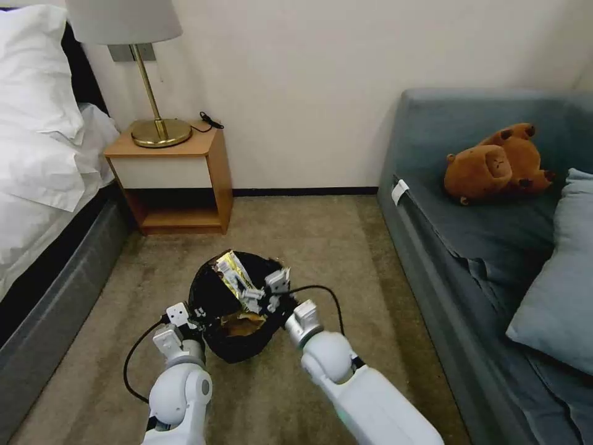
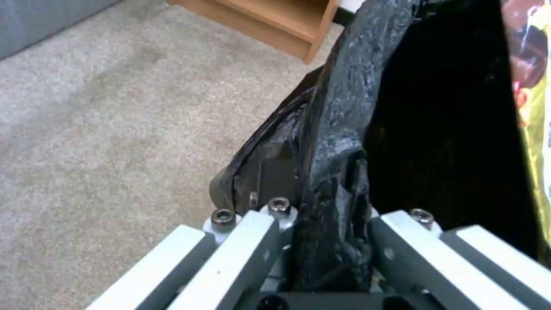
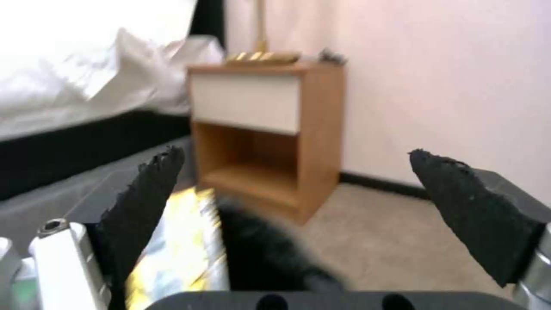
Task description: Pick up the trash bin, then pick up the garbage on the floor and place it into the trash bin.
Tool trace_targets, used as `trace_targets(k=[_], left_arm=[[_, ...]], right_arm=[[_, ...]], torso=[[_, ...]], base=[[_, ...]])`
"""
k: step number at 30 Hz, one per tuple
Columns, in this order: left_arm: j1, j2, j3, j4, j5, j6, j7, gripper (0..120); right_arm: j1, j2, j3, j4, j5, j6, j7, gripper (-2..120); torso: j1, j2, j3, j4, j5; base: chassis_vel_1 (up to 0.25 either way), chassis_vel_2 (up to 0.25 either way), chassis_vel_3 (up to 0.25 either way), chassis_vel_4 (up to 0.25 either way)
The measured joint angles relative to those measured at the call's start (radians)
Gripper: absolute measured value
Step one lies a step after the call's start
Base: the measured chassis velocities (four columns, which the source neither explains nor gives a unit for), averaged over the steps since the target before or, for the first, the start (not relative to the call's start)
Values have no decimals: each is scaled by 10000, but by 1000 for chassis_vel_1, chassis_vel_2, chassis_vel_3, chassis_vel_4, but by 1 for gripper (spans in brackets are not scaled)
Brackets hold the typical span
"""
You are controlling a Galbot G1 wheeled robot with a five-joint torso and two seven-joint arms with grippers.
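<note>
Bedding [image 1: 37,117] fills the upper left of my head view, with a wooden nightstand [image 1: 176,179] and a brass lamp [image 1: 154,111] just right of it against the wall. Low in the frame, left of centre, my left gripper [image 1: 188,321] is clamped on the near rim of the trash bin [image 1: 216,296]; the left wrist view shows the black bag [image 2: 338,142] pinched between its fingers [image 2: 241,249]. The bin sits at lower centre over the beige carpet [image 1: 321,235], tilted so I look into its mouth. A long yellow wrapper [image 1: 233,275] leans against its inner wall, and crumpled tan paper [image 1: 244,322] lies deeper inside. Just right of that, my right gripper [image 1: 265,293] hangs over the bin's opening, its black pads [image 3: 149,202] spread wide apart with nothing between them; the yellow wrapper [image 3: 178,245] shows just below one pad. Farther right runs a grey-blue sofa [image 1: 469,247], with a brown teddy bear [image 1: 497,164] lying on the seat in the upper right and a cushion [image 1: 556,290] below it.
</note>
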Motion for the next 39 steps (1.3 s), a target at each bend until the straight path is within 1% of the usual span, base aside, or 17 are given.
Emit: trace_targets(k=[2, 4, 6, 7, 9, 11, 12, 13, 16, 23, 25, 28, 31, 35, 37, 38, 39], left_arm=[[5, 107, -58, -82, -151, 10, 9, 1], [21, 149, -80, -104, -206, 12, 13, 1], [83, 247, -101, -147, -374, 18, 35, 1], [83, 247, -101, -147, -374, 18, 35, 1], [165, 313, -140, -210, -511, 22, 84, 1], [198, 341, -163, -236, -561, 26, 113, 1], [241, 393, -180, -263, -653, 28, 135, 1], [241, 393, -180, -263, -653, 28, 135, 1], [259, 546, -186, -279, -963, 29, 148, 1], [168, 609, -163, -226, -1197, 29, 153, 1], [180, 614, -146, -222, -1235, 30, 163, 1], [274, 664, -156, -231, -1279, 13, 175, 1], [323, 678, -202, -292, -1317, -12, 178, 1], [360, 666, -219, -309, -1354, -37, 179, 1], [357, 631, -237, -310, -1450, -41, 48, 1], [311, 607, -254, -338, -1646, 29, -206, 1], [311, 607, -254, -338, -1646, 29, -206, 1]], right_arm=[[-266, 21, 614, 524, -135, -5, 126, 100], [-364, 55, 833, 677, -260, -25, 228, 100], [-763, 204, 1550, 1163, -630, -228, 551, 100], [-763, 204, 1550, 1163, -630, -228, 551, 100], [-1209, 300, 2209, 1550, -745, -505, 807, 100], [-1403, 334, 2478, 1653, -797, -553, 881, 100], [-1727, 389, 2846, 1752, -901, -564, 945, 100], [-1727, 389, 2846, 1752, -901, -564, 945, 100], [-2611, 608, 3474, 1870, -1006, -565, 959, 100], [-3182, 911, 3807, 1661, -1058, -508, 830, 100], [-3204, 988, 3873, 1458, -1074, -318, 706, 100], [-3108, 1091, 3931, 854, -1075, 516, 470, 100], [-3089, 1091, 3930, 706, -1057, 772, 315, 100], [-3135, 1085, 3863, 749, -993, 784, 249, 100], [-3138, 1074, 3834, 766, -987, 806, 238, 100], [-3151, 1036, 3834, 766, -979, 816, 237, 100], [-3151, 1036, 3834, 766, -979, 816, 237, 100]], torso=[[0, 0, 0, 0, 1], [0, 0, 0, 0, 1], [0, 0, 0, 0, 1], [0, 0, 0, 0, 1], [0, 0, 0, -1, -1], [0, 0, 0, 0, 0], [0, 0, 0, -1, 0], [0, 0, 0, -1, 0], [0, 0, 0, -2, 0], [-1, 0, 0, 0, 0], [0, 0, 0, -1, -1], [0, 0, 0, 0, 0], [0, 0, 0, 1, 0], [0, -1, 0, 0, 0], [-1, 0, 0, 0, 0], [0, 0, 0, 2, -1], [0, 0, 0, 2, -1]], base=[[0, 0, 0, 0], [0, 0, 0, 0], [0, 0, 0, 0], [0, 0, 0, 0], [0, 0, 0, 0], [0, 0, 0, 0], [0, 0, 0, 0], [0, 0, 0, 0], [0, 0, 0, 0], [0, 0, 0, 0], [0, 0, 0, 0], [0, 0, 0, 0], [0, 0, 0, 0], [0, 0, 0, 0], [0, 0, 0, 0], [0, 0, 0, 0], [0, 0, 0, 0]])
